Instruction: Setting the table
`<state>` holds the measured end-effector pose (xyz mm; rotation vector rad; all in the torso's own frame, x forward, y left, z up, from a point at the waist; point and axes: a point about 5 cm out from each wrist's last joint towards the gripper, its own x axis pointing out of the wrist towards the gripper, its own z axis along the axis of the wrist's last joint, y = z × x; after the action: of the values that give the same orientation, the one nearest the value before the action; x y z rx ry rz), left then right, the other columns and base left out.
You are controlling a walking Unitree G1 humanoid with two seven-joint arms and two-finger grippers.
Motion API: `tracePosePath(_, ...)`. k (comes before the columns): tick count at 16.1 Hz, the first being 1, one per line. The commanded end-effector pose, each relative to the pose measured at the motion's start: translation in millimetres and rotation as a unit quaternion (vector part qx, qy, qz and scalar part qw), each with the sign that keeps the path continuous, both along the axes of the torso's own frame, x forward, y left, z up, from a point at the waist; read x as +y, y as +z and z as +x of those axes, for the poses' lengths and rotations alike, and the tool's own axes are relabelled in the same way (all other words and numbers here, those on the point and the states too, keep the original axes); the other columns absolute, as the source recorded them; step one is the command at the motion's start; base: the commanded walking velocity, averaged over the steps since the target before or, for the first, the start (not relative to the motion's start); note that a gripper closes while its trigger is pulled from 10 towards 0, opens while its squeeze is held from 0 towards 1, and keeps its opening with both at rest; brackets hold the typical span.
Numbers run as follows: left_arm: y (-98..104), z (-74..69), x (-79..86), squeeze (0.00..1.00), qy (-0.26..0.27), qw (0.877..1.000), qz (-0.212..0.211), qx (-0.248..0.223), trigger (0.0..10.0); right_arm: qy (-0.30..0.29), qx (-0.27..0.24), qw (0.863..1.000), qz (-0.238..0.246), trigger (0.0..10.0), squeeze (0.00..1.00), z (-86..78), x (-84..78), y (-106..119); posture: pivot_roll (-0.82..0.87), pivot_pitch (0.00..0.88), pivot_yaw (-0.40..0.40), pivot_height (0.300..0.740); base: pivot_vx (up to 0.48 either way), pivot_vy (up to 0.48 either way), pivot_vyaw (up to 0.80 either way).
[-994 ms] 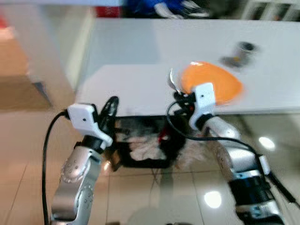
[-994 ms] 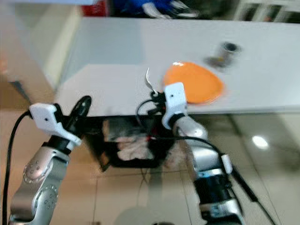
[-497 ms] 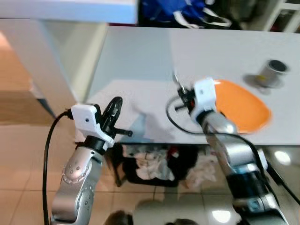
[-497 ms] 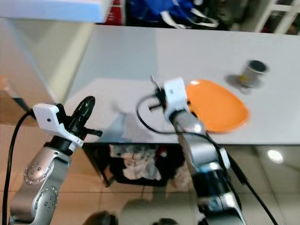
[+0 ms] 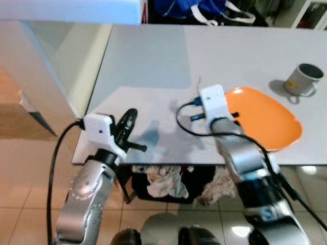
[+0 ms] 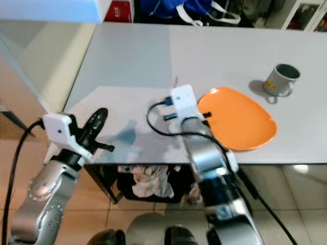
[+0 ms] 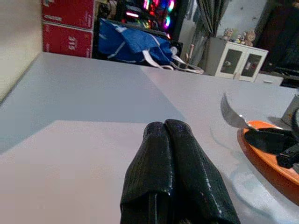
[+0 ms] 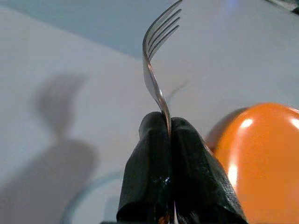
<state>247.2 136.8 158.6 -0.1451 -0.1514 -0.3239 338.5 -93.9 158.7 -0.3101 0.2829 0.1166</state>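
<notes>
Fork (image 8: 158,56) count was just one, and it was pinched by its handle between the two black fingers of the right claw (image 8: 168,122), which were pressed tight together on it. Its four tines stuck up and away from the fingertips, curving slightly, over the pale grey desk (image 5: 148,61). From the head camera you could see that claw (image 5: 200,100) low over the desk, with only a sliver of the fork poking out past the white wrist housing.

Right beside the right claw, on its outer side, sat one orange plate (image 5: 265,118), lying flat on the desk with its near rim close to the desk's front edge. Further out past the plate, well apart from the claw, stood one grey mug (image 5: 303,79), upright, handle turned toward the desk's front edge.

The left claw (image 5: 126,122) was up at the near left corner of the desk, fingers closed flat against each other with nothing between them; its wrist view showed them (image 7: 174,154) squeezed together over bare desk top, with the fork and plate rim off to the side.

Beyond the far edge of the desk lay one blue bag (image 7: 128,45) with white straps, next to a red box (image 7: 67,21). Under the desk there was a dark bin with crumpled stuff (image 5: 163,181) in it.
</notes>
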Motion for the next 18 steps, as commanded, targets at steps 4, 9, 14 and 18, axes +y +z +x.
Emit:
tracePosePath(4,4.0,-5.6,1.1,0.0,0.006,1.0,0.007,0.0,10.0,-0.014,0.069,0.997,0.023,10.0,0.0,2.7,12.4,-4.3,-0.07,0.173,-0.009,0.74,0.0,0.0,0.0)
tracePosePath(9,2.8,-19.0,-3.5,0.0,0.008,1.0,0.002,0.012,10.0,-0.052,0.077,0.995,-0.021,10.0,0.0,12.7,14.6,-0.3,-0.05,0.217,-0.02,0.74,0.0,0.0,0.0)
tracePosePath(14,3.7,-26.8,-5.4,0.0,0.011,1.0,0.001,0.02,10.0,-0.079,0.075,0.99,-0.086,10.0,0.0,20.0,12.5,-3.7,-0.04,0.24,-0.033,0.74,0.0,0.0,0.0)
tracePosePath(18,3.6,-31.3,-7.2,0.0,0.007,1.0,0.001,0.026,10.0,-0.076,0.078,0.988,-0.109,10.0,0.0,22.8,9.8,-6.7,-0.04,0.248,-0.038,0.74,0.0,0.0,0.0)
